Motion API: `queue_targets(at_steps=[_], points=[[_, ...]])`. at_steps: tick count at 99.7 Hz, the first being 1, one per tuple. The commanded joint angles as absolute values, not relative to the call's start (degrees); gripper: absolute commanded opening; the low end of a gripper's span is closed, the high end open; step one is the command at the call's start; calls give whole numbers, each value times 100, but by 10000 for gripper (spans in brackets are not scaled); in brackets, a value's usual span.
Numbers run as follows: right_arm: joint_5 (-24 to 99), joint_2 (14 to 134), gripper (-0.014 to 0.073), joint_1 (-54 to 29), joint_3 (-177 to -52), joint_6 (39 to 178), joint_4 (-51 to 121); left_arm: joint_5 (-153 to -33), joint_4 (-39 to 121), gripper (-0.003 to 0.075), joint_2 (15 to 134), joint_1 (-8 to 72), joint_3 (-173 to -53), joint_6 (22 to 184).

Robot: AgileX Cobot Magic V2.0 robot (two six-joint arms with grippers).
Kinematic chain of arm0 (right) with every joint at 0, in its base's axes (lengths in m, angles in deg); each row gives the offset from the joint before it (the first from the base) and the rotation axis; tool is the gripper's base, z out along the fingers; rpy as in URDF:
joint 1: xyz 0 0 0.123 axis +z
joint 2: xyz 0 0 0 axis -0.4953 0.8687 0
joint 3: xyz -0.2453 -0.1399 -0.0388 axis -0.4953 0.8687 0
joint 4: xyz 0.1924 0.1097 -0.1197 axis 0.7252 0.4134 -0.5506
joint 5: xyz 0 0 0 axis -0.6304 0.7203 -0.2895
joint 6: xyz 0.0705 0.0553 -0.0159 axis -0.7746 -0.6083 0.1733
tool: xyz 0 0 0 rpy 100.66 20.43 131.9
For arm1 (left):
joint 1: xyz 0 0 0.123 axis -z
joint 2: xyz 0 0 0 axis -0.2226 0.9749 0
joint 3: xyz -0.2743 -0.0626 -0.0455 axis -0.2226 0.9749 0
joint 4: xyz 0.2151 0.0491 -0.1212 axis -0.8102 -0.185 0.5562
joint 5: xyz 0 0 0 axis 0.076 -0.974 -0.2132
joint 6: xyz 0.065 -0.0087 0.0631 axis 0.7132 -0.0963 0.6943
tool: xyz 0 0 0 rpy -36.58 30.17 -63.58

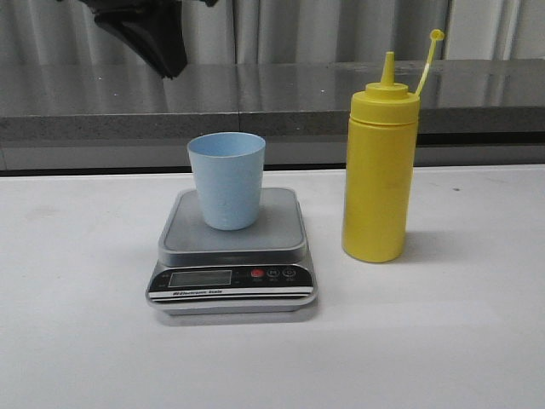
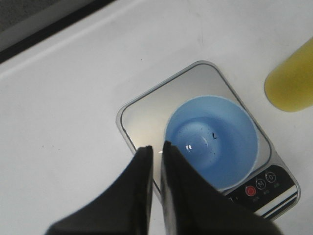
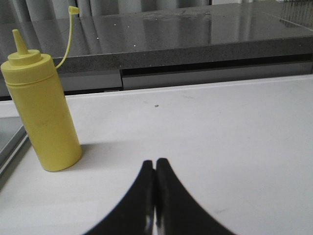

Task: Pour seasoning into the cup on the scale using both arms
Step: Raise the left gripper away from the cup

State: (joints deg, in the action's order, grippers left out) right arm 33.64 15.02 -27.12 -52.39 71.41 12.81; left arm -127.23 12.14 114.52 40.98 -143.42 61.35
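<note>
white table point(image 1: 77, 341) holds the blue cup point(image 1: 226, 180) on the scale point(image 1: 232, 252), yellow squeeze bottle point(image 1: 380, 175) at its 3 o'clock; left gripper point(image 2: 156, 149) and right gripper point(image 3: 155, 169) both closed, empty; a clumsy grab could topple the tall bottle

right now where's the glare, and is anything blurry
Left wrist view: bright glare on the scale platform and a glint inside the cup; the left hand is soft. Right wrist view: the right hand is blurred, the bottle sharp. Front view: evenly lit.

Both grippers are matte black — the left gripper point(image 2: 155, 148) and right gripper point(image 3: 155, 164) each show two smooth, curved fingers tapering to narrow tips — no markings visible.
</note>
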Motion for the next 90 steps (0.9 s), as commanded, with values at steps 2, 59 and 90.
queue_targets(at_steps=[2, 59, 90], points=[[2932, 1368, -69, -2733, -5330, 7190, 1217, -12513, 1209, -4, 10966, 4119, -14505, 6131], [2932, 1368, -69, -2733, -5330, 7190, 1217, -12406, 990, -13, 9890, 3696, -13605, 5801], [2932, 1368, -69, -2733, -5330, 7190, 1217, -11875, 990, -13, 8687, 3259, -12307, 5603]])
